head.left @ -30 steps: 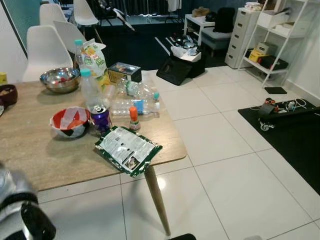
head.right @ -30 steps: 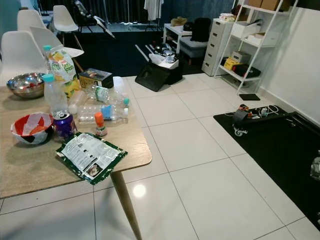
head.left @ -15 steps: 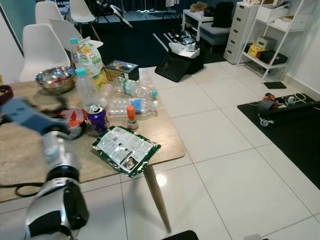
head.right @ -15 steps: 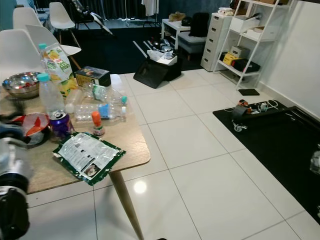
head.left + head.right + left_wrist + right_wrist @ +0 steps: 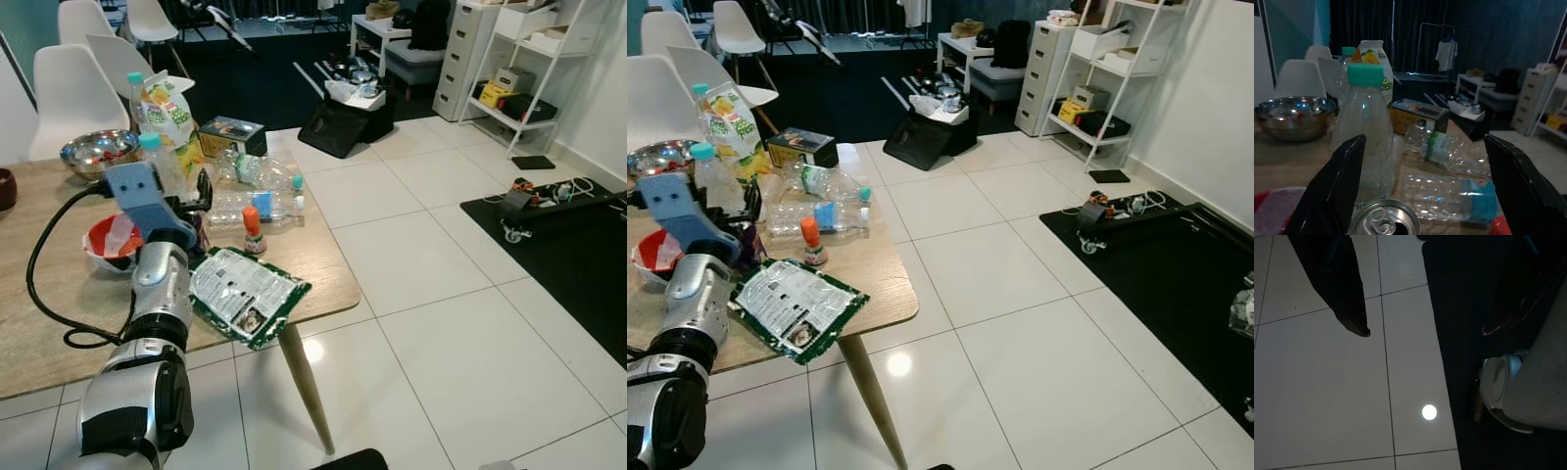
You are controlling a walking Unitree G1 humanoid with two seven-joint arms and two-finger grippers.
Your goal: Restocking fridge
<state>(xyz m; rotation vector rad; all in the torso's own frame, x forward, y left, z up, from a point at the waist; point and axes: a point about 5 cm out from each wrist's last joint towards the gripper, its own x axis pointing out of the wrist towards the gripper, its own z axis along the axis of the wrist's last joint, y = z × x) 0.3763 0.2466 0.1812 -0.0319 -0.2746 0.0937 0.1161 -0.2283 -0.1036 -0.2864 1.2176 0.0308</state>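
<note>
My left gripper (image 5: 1423,144) is open above the wooden table (image 5: 39,294), one black finger (image 5: 1332,191) on each side of a purple can's top (image 5: 1383,221). Its blue wrist block (image 5: 137,196) stands over a red bowl (image 5: 103,243). Just beyond the can stands an upright clear bottle (image 5: 1365,142) with a teal cap. Two clear bottles (image 5: 260,206) lie on their sides further on, beside a small orange-capped bottle (image 5: 252,227). A plastic pouch (image 5: 167,110) and a dark box (image 5: 227,135) stand at the back. My right gripper (image 5: 1425,333) hangs open over the floor tiles.
A green and white packet (image 5: 243,294) lies at the table's near corner. A steel bowl (image 5: 93,152) and white chairs (image 5: 73,93) are at the far left. A black cable (image 5: 44,284) loops over the tabletop. A black mat (image 5: 578,255) lies to the right, white shelving (image 5: 529,69) behind it.
My left arm has come up from below and reached out over the table, bringing its open gripper to the purple can. The camera has shifted slightly.
</note>
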